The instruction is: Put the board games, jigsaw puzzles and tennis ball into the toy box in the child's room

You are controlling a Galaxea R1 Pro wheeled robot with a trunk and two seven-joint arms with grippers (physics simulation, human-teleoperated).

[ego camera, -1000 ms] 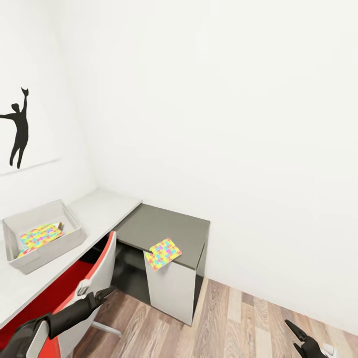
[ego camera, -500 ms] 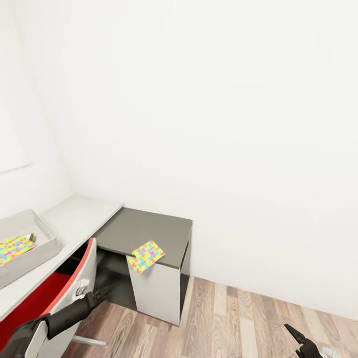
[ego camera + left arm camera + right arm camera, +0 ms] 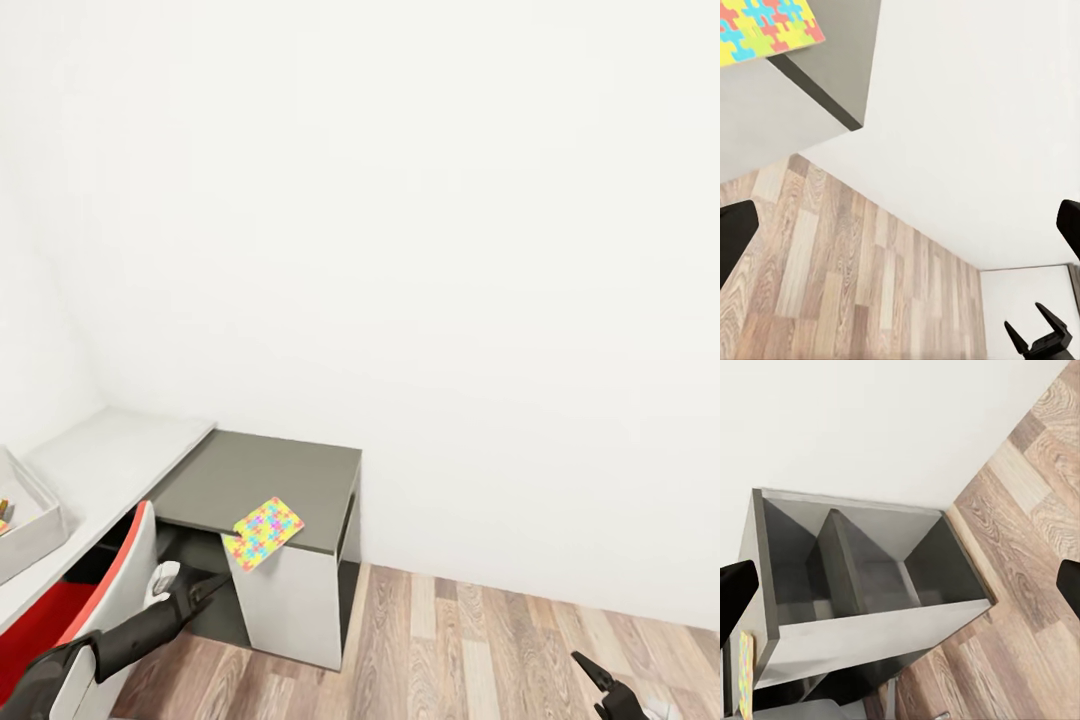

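Low in the head view, one jigsaw (image 3: 264, 533) overhangs the dark cabinet (image 3: 262, 474), unboxed, beside the surface (image 3: 110, 455) with the toy box (image 3: 25, 510) at left edge; both wrist views show tools (image 3: 900, 225) (image 3: 900, 585) spread, empty.

Both arms are held low and forward: the left pincer (image 3: 205, 588), on a dark forearm, has its fingers parted and empty; the right pincer (image 3: 598, 682) likewise spreads its two black fingers.
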